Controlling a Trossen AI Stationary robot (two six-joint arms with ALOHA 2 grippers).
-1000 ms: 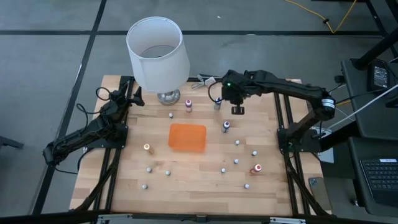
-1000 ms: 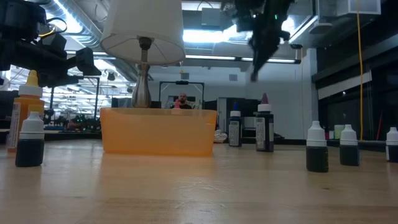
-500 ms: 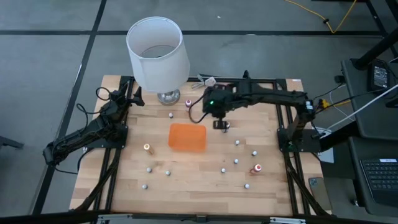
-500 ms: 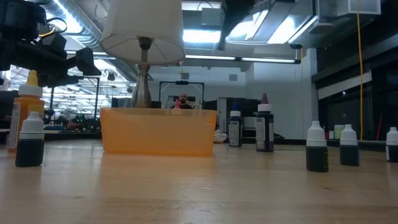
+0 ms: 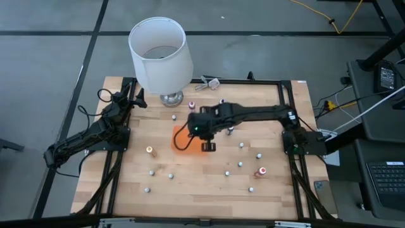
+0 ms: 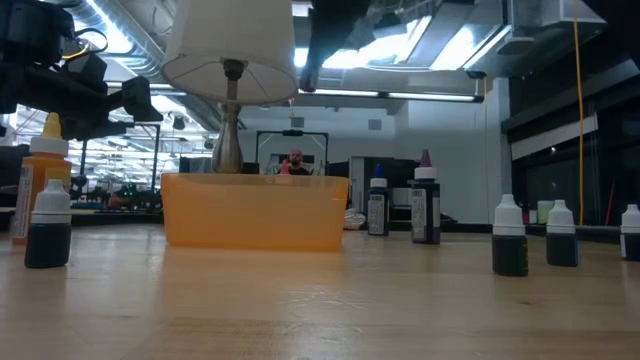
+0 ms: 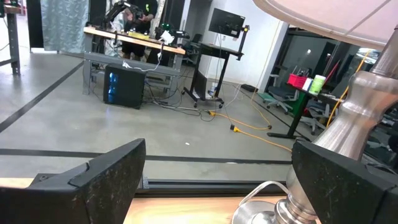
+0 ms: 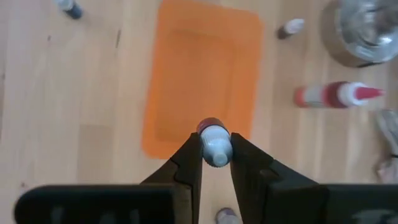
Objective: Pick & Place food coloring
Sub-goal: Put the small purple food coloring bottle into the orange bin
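My right gripper (image 8: 216,151) hangs over the flat orange tray (image 8: 205,68), shut on one small food coloring bottle (image 8: 215,140) with a whitish cap and a red body. In the high view this gripper (image 5: 207,146) is at the tray's (image 5: 183,142) right side. Several other food coloring bottles stand scattered on the wooden table, such as an orange one (image 5: 150,151) and a red one (image 5: 261,171). My left gripper (image 7: 217,186) waits open at the table's far left, beside the lamp base (image 7: 348,155). My right gripper pinches the bottle between its two fingers (image 8: 188,163), which sit on either side of the whitish cap end (image 8: 217,149). The fingers come steeply from above. The bottle is lifted clear over the tray, its cap toward the wrist and its red body (image 8: 208,124) beyond.
A big white-shaded lamp (image 5: 160,54) stands at the far left of the table. A red-and-white bottle (image 8: 336,94) stands upright near the lamp base. In the low view, bottles (image 6: 509,238) stand right of the tray (image 6: 255,210) and two (image 6: 47,225) left of it.
My right gripper has travelled from the table's far right part toward the left and near edges, ending above the orange tray. In the low view it has crossed from right of the tray to over it, staying high.
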